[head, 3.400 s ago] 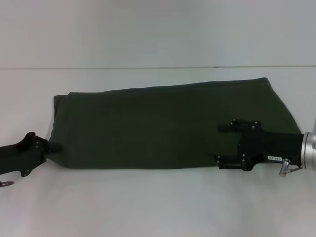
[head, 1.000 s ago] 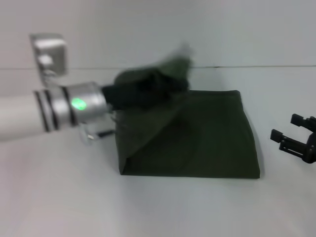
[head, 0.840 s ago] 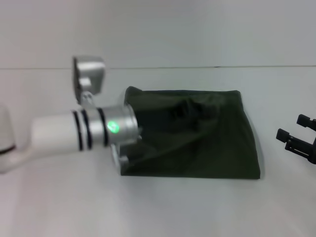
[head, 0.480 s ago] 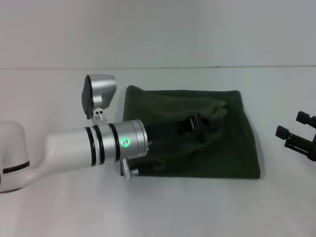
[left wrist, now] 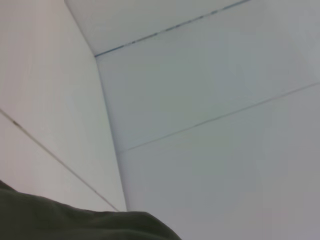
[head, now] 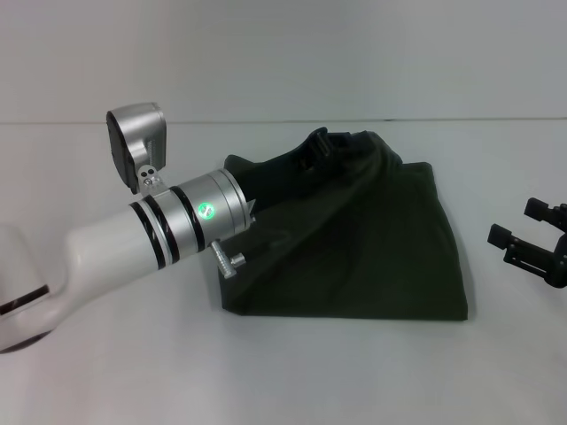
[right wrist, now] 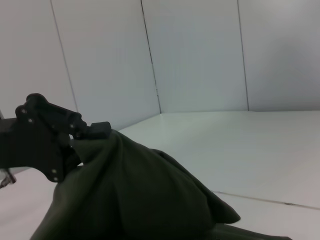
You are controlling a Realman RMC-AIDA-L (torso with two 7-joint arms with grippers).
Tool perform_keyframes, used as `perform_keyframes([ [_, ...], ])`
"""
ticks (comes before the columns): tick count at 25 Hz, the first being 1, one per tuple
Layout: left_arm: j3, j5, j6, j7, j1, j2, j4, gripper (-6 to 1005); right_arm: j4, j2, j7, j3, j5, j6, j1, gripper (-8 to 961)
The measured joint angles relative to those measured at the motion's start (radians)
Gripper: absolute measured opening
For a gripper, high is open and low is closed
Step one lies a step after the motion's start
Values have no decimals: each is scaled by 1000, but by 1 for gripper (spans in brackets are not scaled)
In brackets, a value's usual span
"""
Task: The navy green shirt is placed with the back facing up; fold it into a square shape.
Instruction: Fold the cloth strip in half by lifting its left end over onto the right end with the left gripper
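Olive-green cloth, the navy green shirt [head: 372, 257], lies folded on a white tabletop [head: 283, 372], one layer lifted, clamped in the left gripper [head: 321, 146]. Right gripper [head: 523, 239] waits right, fingers apart.

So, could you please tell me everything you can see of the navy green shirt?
The navy green shirt is plain dark olive cloth, folded into a rough rectangle on the white table. Its upper layer is pulled up into a peak by the left gripper, which pinches it above the far edge. No lettering shows.
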Motion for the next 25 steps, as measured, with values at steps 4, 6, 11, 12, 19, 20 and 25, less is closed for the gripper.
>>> perform_keyframes([
  [4, 41, -2, 9, 21, -22, 0, -35, 7, 12, -1, -4, -4, 0, 2, 11, 857],
  [6, 87, -2, 11, 25, -36, -1, -54, 7, 14, -1, -4, -6, 0, 4, 17, 857],
  [11, 173, -1, 16, 28, -58, -1, -75, 6, 15, 0, -4, -7, 0, 4, 34, 857],
  [12, 184, -1, 9, 28, -58, -1, -80, 6, 15, 0, -4, -8, 0, 3, 37, 857],
  [19, 191, -5, -53, 34, -31, -1, -107, 7, 33, 0, -4, -11, 0, 0, 59, 857],
  [20, 189, -7, -61, 38, -30, -1, -114, 8, 34, 0, -4, -11, 0, 0, 61, 856],
  [25, 173, -15, -83, 66, -45, -1, -153, 15, 39, 1, -1, -4, 5, -1, 67, 856],
])
